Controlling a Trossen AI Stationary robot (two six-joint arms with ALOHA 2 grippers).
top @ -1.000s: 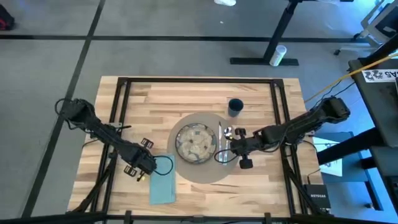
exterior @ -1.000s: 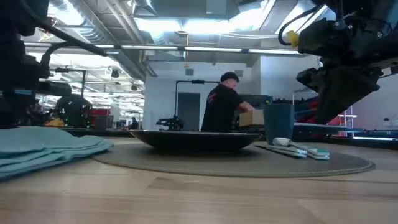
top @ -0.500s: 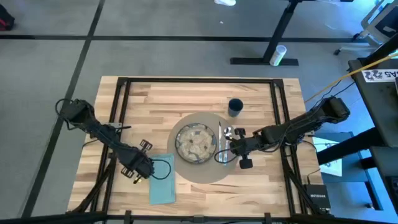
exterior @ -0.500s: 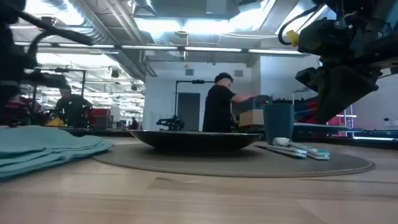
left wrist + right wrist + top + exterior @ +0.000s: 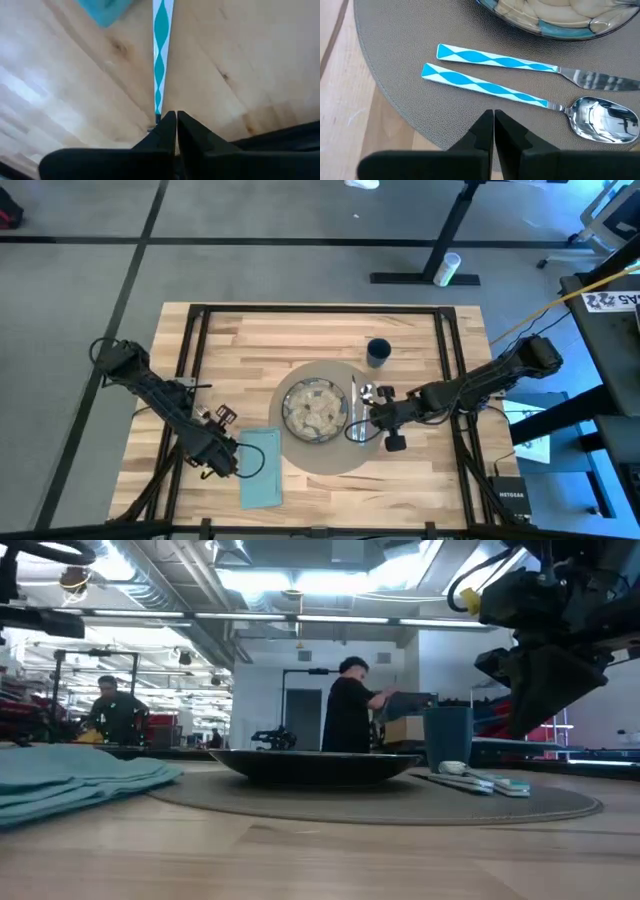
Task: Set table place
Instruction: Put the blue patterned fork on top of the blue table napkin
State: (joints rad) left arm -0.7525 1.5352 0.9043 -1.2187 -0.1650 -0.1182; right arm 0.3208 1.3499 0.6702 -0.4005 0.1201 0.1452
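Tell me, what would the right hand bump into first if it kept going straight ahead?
Probably the spoon with the teal-and-white patterned handle, lying just ahead of the shut right hand on the round grey-brown placemat. Depth is unclear, so it might pass over it.

A robotics lab or open workshop hall. Behind the table (image 5: 320, 860), exposed ceiling ducts (image 5: 190, 600) and strip lights (image 5: 300, 580) run overhead, 2 people (image 5: 350, 705) work at equipment benches, and grey floor (image 5: 300, 270) with dark lines surrounds the table.
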